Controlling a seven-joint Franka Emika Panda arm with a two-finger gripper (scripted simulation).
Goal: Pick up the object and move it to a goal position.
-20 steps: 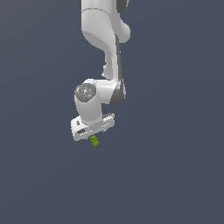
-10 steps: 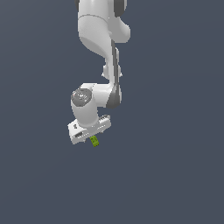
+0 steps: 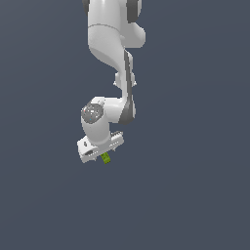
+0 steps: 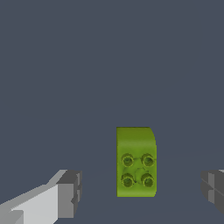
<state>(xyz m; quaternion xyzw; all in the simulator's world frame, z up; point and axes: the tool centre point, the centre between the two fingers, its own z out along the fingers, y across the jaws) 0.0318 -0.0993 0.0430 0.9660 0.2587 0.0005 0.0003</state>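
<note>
The arm (image 3: 108, 58) looks like smooth, glossy white plastic, the block (image 4: 136, 162) like matt yellow-green plastic with four small studs, and the gripper (image 4: 140, 190) has matt grey pads (image 4: 70, 193).

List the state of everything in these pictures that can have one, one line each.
Tool: open, fingers spread wide on either side of the block, neither touching it.
Yellow-green block: not gripped, between the open fingers, its four-studded face toward the wrist camera.
Arm: reaching down, with the tool at its lowest point and the block just under it.
</note>
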